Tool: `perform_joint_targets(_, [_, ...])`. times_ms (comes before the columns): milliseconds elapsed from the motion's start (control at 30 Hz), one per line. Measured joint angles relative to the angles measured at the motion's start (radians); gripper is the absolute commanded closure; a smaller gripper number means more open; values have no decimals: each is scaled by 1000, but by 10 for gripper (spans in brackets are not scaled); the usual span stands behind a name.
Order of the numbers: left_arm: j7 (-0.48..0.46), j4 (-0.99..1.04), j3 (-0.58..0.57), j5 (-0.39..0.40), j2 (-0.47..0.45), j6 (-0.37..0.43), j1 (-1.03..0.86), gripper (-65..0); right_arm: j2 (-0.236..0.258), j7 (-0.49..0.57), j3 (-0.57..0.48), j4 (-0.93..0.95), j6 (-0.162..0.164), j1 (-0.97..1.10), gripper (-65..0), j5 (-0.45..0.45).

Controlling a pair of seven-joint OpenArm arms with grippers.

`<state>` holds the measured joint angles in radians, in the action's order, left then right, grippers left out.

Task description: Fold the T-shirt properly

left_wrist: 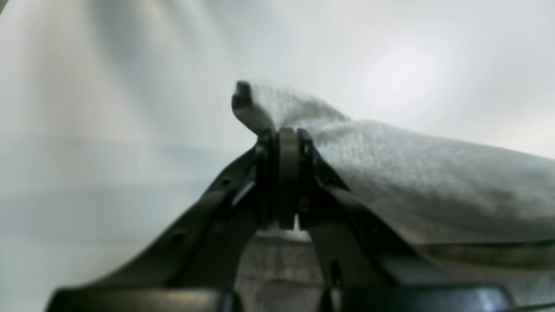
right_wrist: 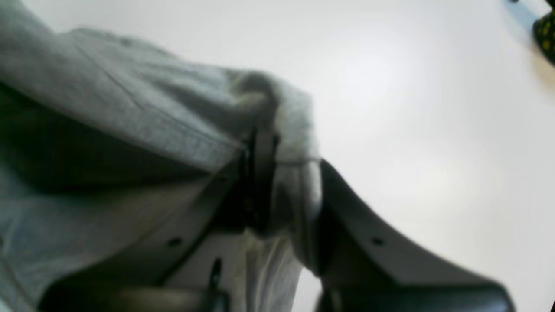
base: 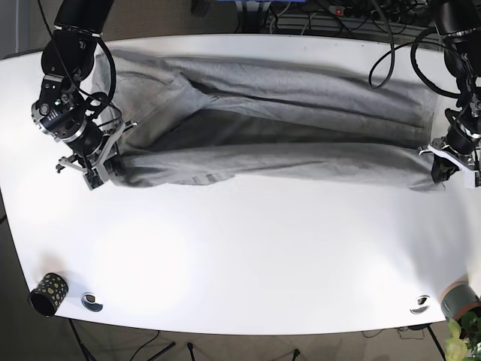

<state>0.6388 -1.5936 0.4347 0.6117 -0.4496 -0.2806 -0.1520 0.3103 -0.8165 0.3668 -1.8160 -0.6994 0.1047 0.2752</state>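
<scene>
My worktop is a smooth white table (base: 248, 263) with rounded corners. Across its far half I see the grey knit T-shirt (base: 270, 124), stretched long between the side edges, its near edge rolled into a soft fold. The right gripper (base: 101, 169) pinches fabric by one side edge; the left gripper (base: 443, 169) is clamped on cloth by the opposite one. A dotted black cup (base: 46, 293) stands at a near corner; I cannot see inside it.

A glossy white table (base: 248, 263) reflects overhead light, with cables (base: 316, 19) trailing behind it.
</scene>
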Motion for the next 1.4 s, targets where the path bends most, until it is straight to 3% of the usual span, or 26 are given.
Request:
perform_joint_targets(300, [1, -3, 67, 2, 3, -12, -83, 0, 0, 3, 0, -56, -1, 132, -29, 2])
perform_joint_targets(500, [0, -2, 117, 0, 3, -130, -143, -1, -4, 5, 11, -55, -1, 184, -35, 5])
perform_joint_targets(667, [2, 2, 132, -5, 3, -135, -193, -7, -47, 7, 82, -34, -4, 199, -41, 9])
perform_joint_targets(767, [0, 2, 132, -4, 5, -135, -211, -64, -69, -1, 113, -1, -5, 204, -141, 14])
perform_joint_targets(867, [1, 2, 129, -5, 2, -135, -231, -181, -69, -31, 151, 19, -4, 214, -303, 12])
perform_joint_targets(1000, [64, 3, 129, -12, 3, -127, -230, -332, -109, -49, 222, 23, 3, 215, -442, -6])
perform_joint_targets(1067, [84, 2, 129, -11, 2, -128, -227, -361, -132, -63, 254, 21, 2, 215, -457, 1])
perform_joint_targets(1400, [108, -106, 127, -7, 0, -125, -224, -346, -181, -103, 304, -84, 2, 188, -458, 0])
